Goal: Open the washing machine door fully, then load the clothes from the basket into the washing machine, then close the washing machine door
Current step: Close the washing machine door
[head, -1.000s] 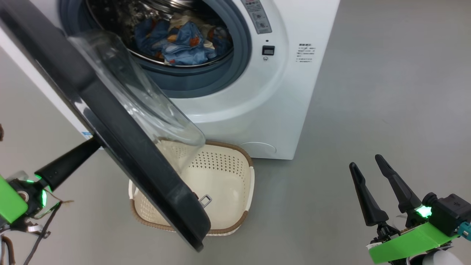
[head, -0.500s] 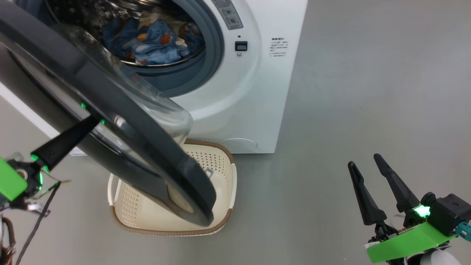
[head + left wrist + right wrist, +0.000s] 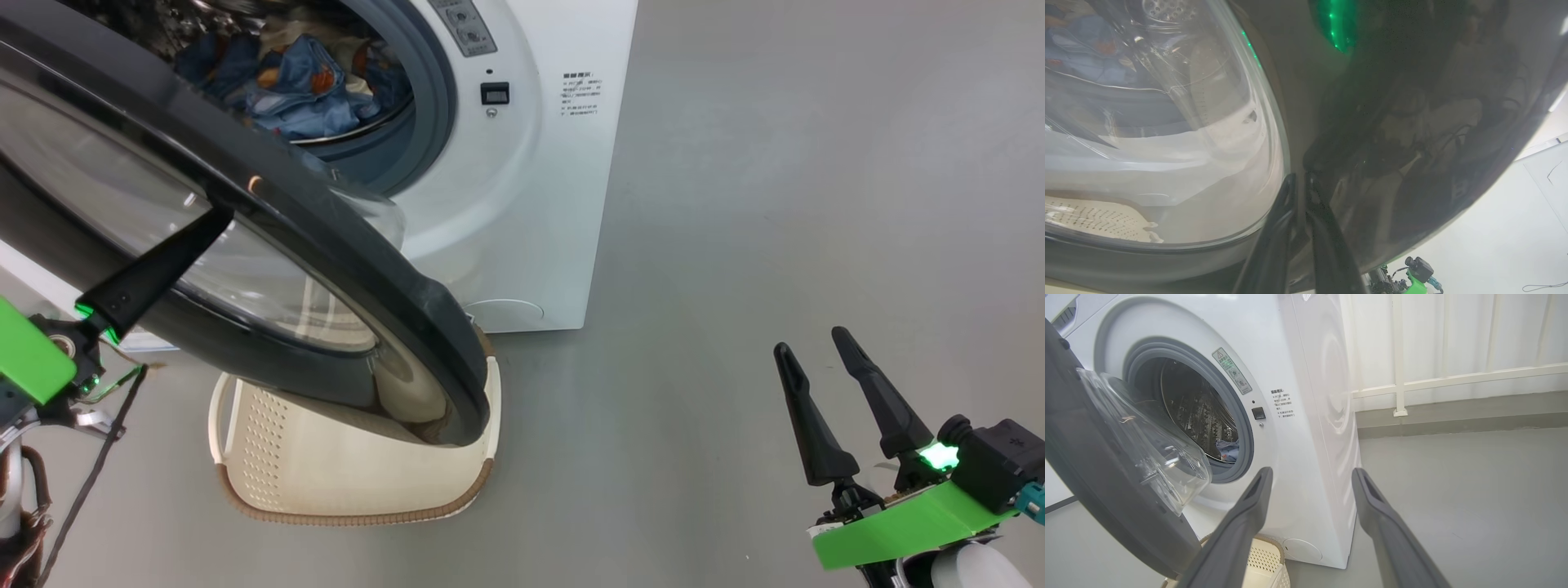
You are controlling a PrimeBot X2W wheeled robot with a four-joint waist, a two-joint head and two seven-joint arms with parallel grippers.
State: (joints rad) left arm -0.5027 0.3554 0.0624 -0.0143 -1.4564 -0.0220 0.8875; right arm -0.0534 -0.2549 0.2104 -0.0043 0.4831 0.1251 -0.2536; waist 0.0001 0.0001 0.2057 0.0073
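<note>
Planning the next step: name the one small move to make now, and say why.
Probably push the washing machine door toward the washing machine with the left gripper. The clothes lie inside the machine, the basket shows nothing in its visible part, and the door stands half open with the shut gripper tip against its outer face.

One washing machine (image 3: 531,204), one door (image 3: 343,245), one basket (image 3: 351,516). Two grippers: left gripper (image 3: 220,214), right gripper (image 3: 811,339). One bundle of clothes (image 3: 286,90), perhaps several pieces; too tangled to count.
</note>
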